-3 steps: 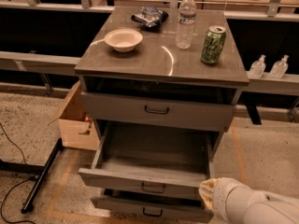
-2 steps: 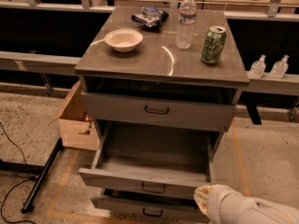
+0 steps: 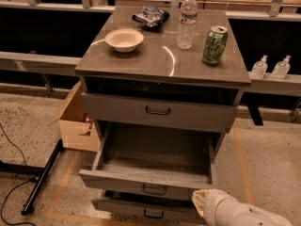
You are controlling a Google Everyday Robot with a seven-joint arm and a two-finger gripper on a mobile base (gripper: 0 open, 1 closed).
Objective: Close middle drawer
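Observation:
The middle drawer (image 3: 150, 182) of the grey cabinet is pulled far out and looks empty inside. Its small dark bar handle (image 3: 154, 190) sits at front centre. The top drawer (image 3: 158, 110) above is shut. The lowest drawer (image 3: 141, 210) sticks out a little beneath. My gripper (image 3: 201, 200) shows only as a pale rounded end of the arm at the bottom right. It is at the right end of the middle drawer's front, close to it or touching.
On the cabinet top (image 3: 160, 62) stand a white bowl (image 3: 124, 39), a dark snack bag (image 3: 150, 16), a water bottle (image 3: 187, 20) and a green can (image 3: 215, 44). A cardboard box (image 3: 77, 124) sits on the floor at left, with a black pole (image 3: 41, 178) and cables.
My arm has moved left and slightly down along the bottom edge, closer to the right front corner of the middle drawer. The drawer stands as far out as before.

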